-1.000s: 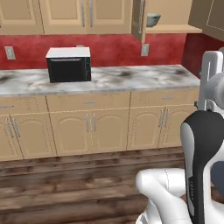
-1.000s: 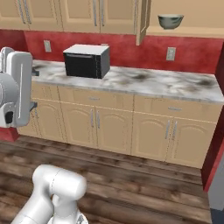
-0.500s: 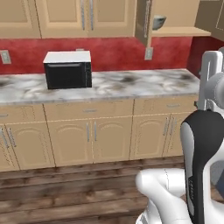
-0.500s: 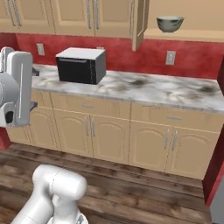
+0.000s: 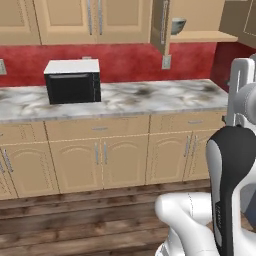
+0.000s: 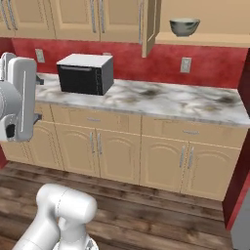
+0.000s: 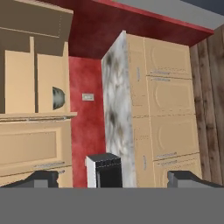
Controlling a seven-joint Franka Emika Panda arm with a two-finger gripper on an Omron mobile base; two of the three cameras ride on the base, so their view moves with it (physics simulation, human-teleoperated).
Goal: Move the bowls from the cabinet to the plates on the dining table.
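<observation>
A deep grey-green bowl (image 5: 177,25) (image 6: 184,27) stands on the plain shelf of the open tan wall cabinet (image 5: 205,36) (image 6: 210,40), above the right part of the counter. The cabinet's door (image 6: 150,27) hangs open to the bowl's left. In the rolled hand view the bowl (image 7: 58,98) shows far off on its shelf. My gripper (image 7: 113,180) is open, its fingertips (image 7: 41,178) far apart with nothing between them, well short of the cabinet. The plates and the dining table are out of view.
A black and white microwave (image 5: 73,80) (image 6: 85,73) sits on the marble counter (image 5: 150,95) (image 6: 171,100), left of the open cabinet. Tan base cabinets run below it. Wooden floor (image 6: 161,215) lies between me and the counter. A red wall (image 6: 244,161) closes the right side.
Both base views have shifted a little, so the base has driven and the counter looks slightly nearer. The bowl stays on its shelf and the jaws stay open.
</observation>
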